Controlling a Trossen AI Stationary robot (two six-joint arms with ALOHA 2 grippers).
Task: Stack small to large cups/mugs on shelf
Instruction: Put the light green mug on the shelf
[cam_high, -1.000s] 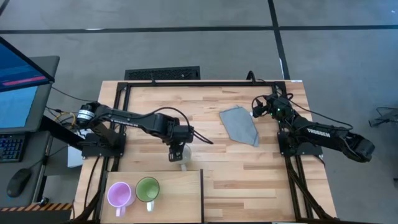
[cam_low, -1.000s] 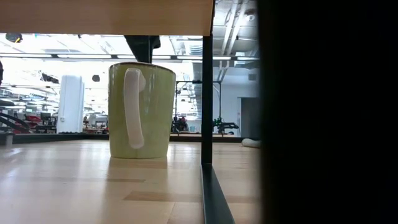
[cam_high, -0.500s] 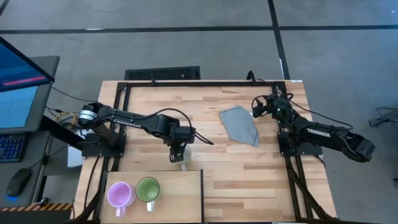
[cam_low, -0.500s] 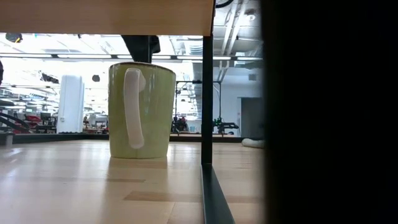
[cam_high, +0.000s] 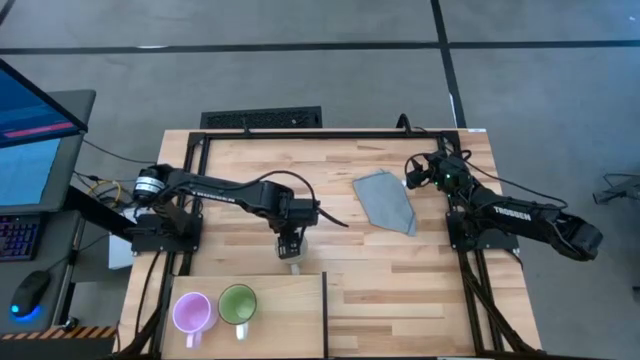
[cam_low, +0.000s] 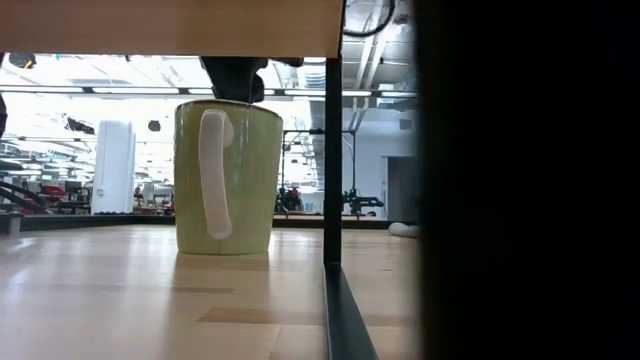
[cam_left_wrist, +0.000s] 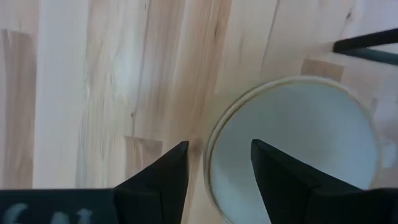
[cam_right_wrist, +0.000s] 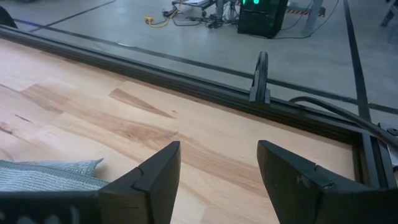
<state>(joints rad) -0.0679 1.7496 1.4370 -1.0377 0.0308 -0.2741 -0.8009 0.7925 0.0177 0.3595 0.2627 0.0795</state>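
1. The left gripper (cam_high: 291, 243) has been lowered slightly toward the white mug, staying just beyond the shelf (cam_high: 300, 300).
2. Its fingers (cam_left_wrist: 163, 177) are parted, straddling the white mug's (cam_left_wrist: 292, 146) rim; closure is not confirmed.
3. The purple mug (cam_high: 191, 312) and green mug (cam_high: 237, 303) are seen on the shelf.
4. The right gripper (cam_right_wrist: 217, 165) is held open, well away from the shelf.

Three mugs: one purple mug (cam_high: 191, 312), one green mug (cam_high: 237, 303), one white mug (cam_left_wrist: 292, 149); one grey cloth (cam_high: 386, 200).
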